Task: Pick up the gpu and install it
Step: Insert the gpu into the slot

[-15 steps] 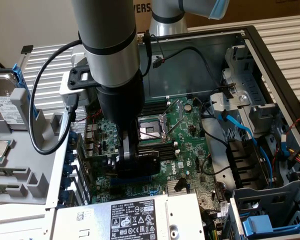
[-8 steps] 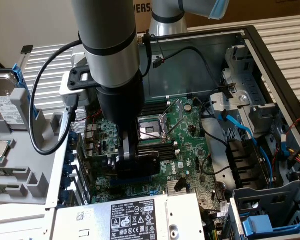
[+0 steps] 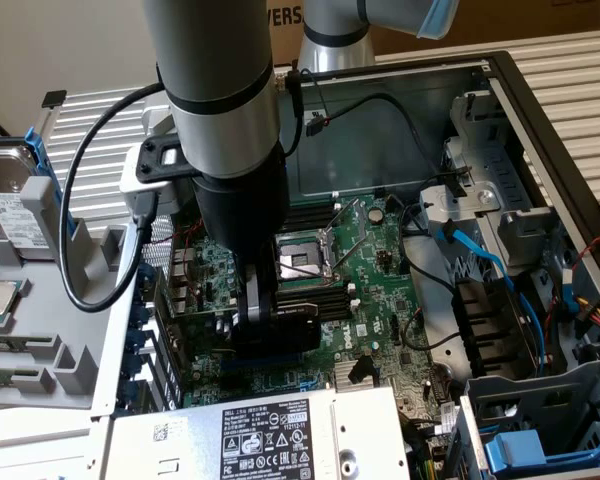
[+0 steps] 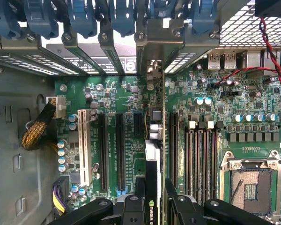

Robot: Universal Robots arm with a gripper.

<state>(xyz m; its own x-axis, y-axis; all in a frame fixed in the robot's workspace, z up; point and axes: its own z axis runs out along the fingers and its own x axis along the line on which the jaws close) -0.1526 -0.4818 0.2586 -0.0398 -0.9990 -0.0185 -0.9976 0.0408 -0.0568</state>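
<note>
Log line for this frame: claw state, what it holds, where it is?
claw: shut on gpu | gpu: on edge, at motherboard expansion slots | seated: cannot tell

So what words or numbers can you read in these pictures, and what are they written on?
"NVIDIA" on the black shroud of the gpu.
"VERS", cut-off letters on the cardboard box behind the case.
The black label on the power supply: print too small to read.
Markings on the motherboard: too small to read.
The sticker on the hard drive: too small to read.
</note>
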